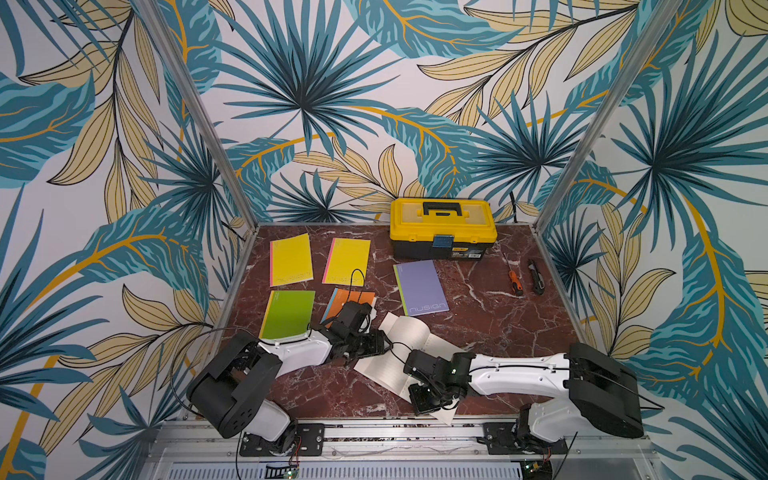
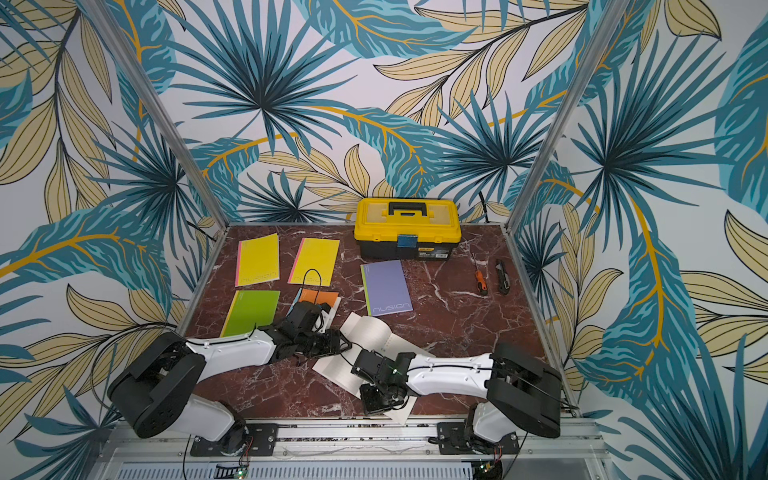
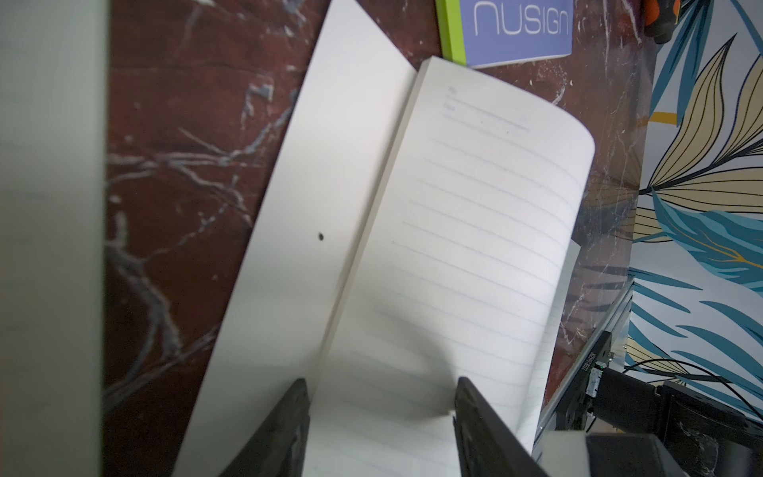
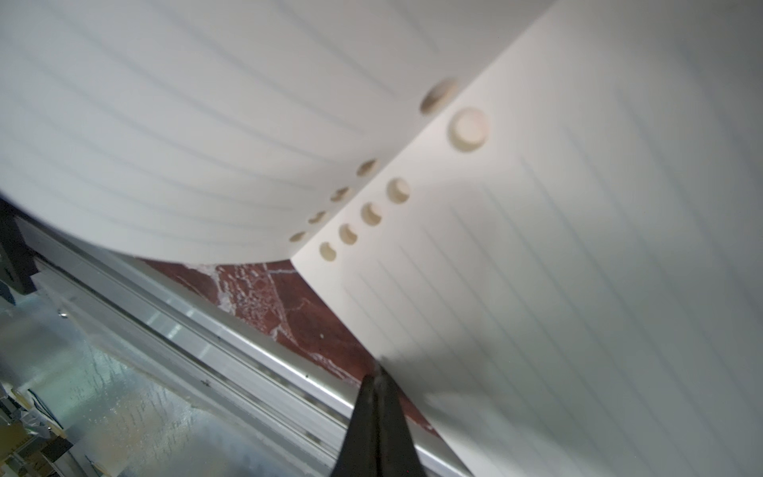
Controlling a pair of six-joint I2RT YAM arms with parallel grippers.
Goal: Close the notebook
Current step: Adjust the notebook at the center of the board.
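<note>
Notebook (image 1: 409, 332) lies open, closing apparently just starting: left hand (image 3: 382, 382) apart over it, right hand (image 4: 379, 373) together at its edge; next, fold one half over.

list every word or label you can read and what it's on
"nusign": cover of purple notebook
Faint print on yellow notebooks: too small to read
Sticker on toolbox: too small to read
Page heading of open notebook: blurred
</note>
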